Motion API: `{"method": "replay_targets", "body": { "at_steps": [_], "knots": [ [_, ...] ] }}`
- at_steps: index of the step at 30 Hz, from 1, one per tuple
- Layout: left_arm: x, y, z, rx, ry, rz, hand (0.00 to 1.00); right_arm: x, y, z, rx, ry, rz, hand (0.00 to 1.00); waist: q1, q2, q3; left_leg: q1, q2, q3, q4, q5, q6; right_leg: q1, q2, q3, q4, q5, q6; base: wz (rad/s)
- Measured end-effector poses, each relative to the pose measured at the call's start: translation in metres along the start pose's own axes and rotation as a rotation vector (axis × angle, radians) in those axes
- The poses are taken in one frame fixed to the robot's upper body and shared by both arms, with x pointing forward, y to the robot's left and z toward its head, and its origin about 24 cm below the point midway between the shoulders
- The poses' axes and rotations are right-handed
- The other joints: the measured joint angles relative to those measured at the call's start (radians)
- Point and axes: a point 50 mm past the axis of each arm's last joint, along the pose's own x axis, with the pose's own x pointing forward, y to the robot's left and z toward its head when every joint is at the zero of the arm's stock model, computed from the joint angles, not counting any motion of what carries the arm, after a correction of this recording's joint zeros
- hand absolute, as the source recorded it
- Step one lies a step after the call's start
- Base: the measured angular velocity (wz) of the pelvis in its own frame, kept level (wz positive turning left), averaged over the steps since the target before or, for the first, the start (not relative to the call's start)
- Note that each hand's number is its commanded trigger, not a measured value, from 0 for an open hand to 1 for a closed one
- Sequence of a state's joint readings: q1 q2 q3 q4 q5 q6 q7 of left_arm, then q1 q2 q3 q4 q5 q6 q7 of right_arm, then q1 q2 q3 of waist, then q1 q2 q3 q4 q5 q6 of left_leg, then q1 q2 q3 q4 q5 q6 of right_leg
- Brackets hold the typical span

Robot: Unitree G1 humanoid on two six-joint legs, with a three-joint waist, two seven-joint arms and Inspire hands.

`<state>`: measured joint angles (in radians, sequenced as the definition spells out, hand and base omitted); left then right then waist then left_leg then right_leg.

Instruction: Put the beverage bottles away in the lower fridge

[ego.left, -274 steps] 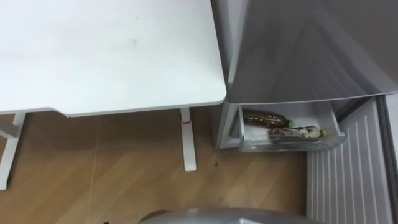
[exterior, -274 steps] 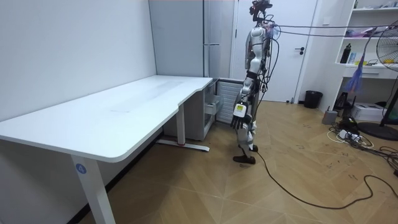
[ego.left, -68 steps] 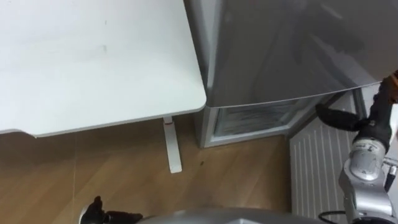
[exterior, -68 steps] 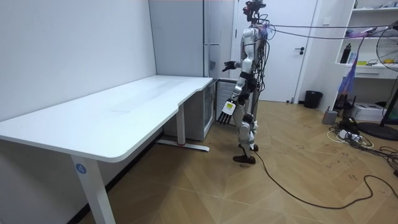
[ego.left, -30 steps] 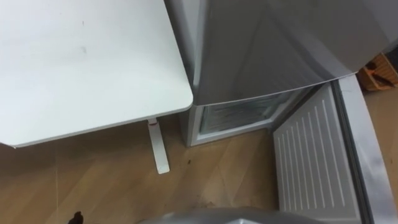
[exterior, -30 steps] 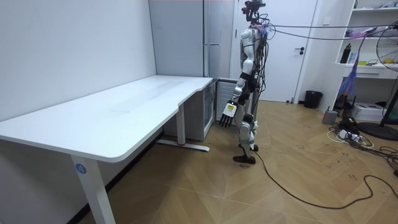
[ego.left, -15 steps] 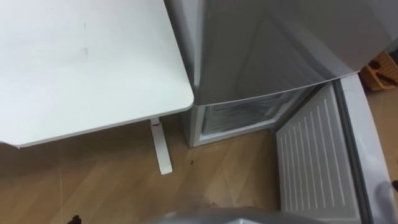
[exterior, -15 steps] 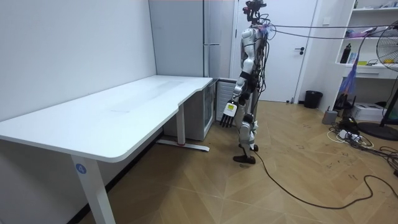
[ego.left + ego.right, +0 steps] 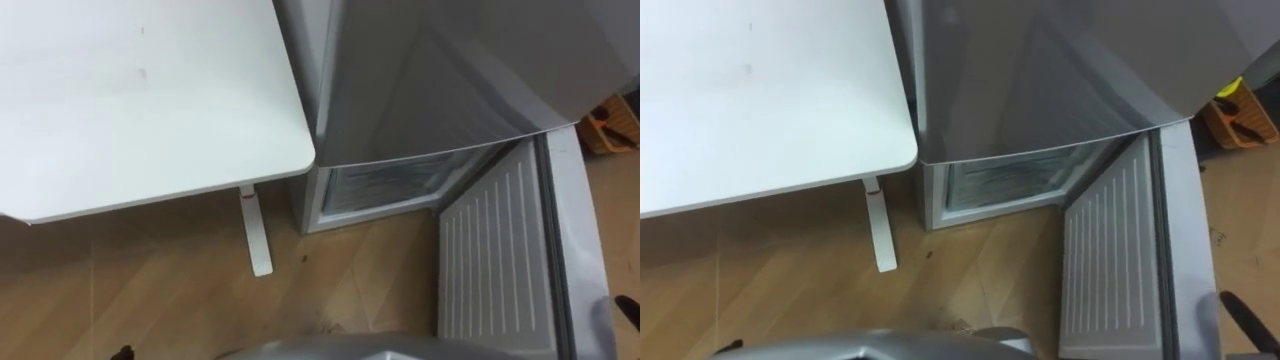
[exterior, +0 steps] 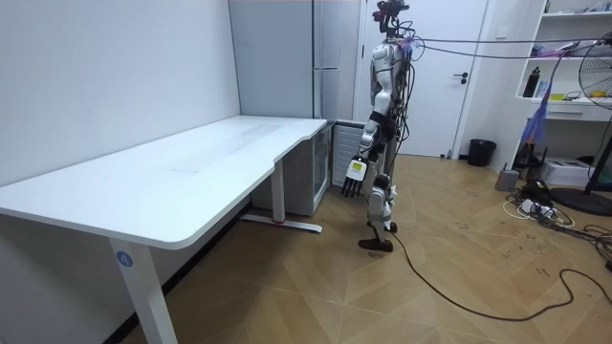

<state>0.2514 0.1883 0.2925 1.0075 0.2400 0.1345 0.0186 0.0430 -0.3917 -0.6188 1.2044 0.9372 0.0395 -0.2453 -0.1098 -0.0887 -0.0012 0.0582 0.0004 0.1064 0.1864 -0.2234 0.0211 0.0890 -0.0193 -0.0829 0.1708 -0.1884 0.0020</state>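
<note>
The fridge point(image 9: 440, 80) overhangs its own lower compartment point(image 9: 385, 185), whose contents behind the frosted front cannot be told; the open door point(image 9: 495, 260), right of the fridge, runs off the bottom edge; beyond it the right hand point(image 9: 626, 307) is cut by the edge; an orange thing point(image 9: 612, 122) right of the fridge is cropped and unclear.

We see the robot upright on both legs with its arms lowered. In the room view the left robot hand point(image 10: 354, 180) hangs beside the thigh, fingers straight and pointing down, holding nothing. A dark tip of the right robot hand point(image 9: 625, 310) pokes in at the eye views' lower right edge.
</note>
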Motion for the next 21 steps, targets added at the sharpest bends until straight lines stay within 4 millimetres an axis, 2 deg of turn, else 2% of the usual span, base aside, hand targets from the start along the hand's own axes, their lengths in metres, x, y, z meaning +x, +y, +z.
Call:
{"method": "replay_targets", "body": {
  "at_steps": [6,9,14,17,18,20,21],
  "knots": [
    [0.001,-0.016,0.011,0.042,-0.020,-0.044,0.00,-0.008,0.028,-0.013,-0.035,-0.021,0.151,0.00,0.032,0.027,0.0004,0.001,0.011,0.027,0.004,0.001,-0.002,-0.008,0.006,-0.001,0.000,0.016,-0.005,-0.16],
    [0.001,-0.023,0.020,0.100,-0.045,-0.071,0.00,-0.025,0.057,-0.036,-0.139,-0.004,0.345,0.00,0.049,0.032,-0.0001,-0.016,0.018,0.042,0.005,0.006,-0.006,-0.040,0.009,0.000,0.017,0.021,-0.010,-0.18],
    [0.001,-0.033,0.029,0.164,-0.056,-0.089,0.00,-0.070,0.101,-0.096,-0.298,0.115,0.695,0.00,0.095,0.039,0.0001,-0.023,0.031,0.063,0.009,0.014,-0.016,-0.055,0.019,0.000,0.014,0.031,-0.022,-0.12],
    [0.001,-0.040,0.033,0.225,-0.073,-0.098,0.00,-0.094,0.116,-0.119,-0.251,0.228,0.846,0.00,0.119,0.056,-0.0039,-0.028,0.033,0.062,0.016,0.015,-0.018,-0.057,0.022,0.000,0.000,0.032,-0.024,0.03],
    [0.000,-0.042,0.033,0.235,-0.075,-0.099,0.00,-0.100,0.119,-0.123,-0.249,0.252,0.882,0.00,0.122,0.063,-0.0030,-0.029,0.033,0.062,0.019,0.015,-0.018,-0.058,0.023,0.000,-0.001,0.032,-0.024,0.08],
    [0.000,-0.046,0.034,0.262,-0.082,-0.106,0.00,-0.120,0.129,-0.137,-0.265,0.305,1.005,0.00,0.131,0.070,-0.0066,-0.029,0.033,0.059,0.019,0.015,-0.018,-0.061,0.023,-0.002,-0.001,0.032,-0.023,0.05],
    [-0.001,-0.049,0.037,0.268,-0.089,-0.114,0.00,-0.133,0.134,-0.143,-0.281,0.334,1.082,0.00,0.145,0.079,-0.0055,-0.031,0.031,0.058,0.018,0.015,-0.018,-0.065,0.022,-0.001,-0.001,0.031,-0.023,0.00]
  ]
}}
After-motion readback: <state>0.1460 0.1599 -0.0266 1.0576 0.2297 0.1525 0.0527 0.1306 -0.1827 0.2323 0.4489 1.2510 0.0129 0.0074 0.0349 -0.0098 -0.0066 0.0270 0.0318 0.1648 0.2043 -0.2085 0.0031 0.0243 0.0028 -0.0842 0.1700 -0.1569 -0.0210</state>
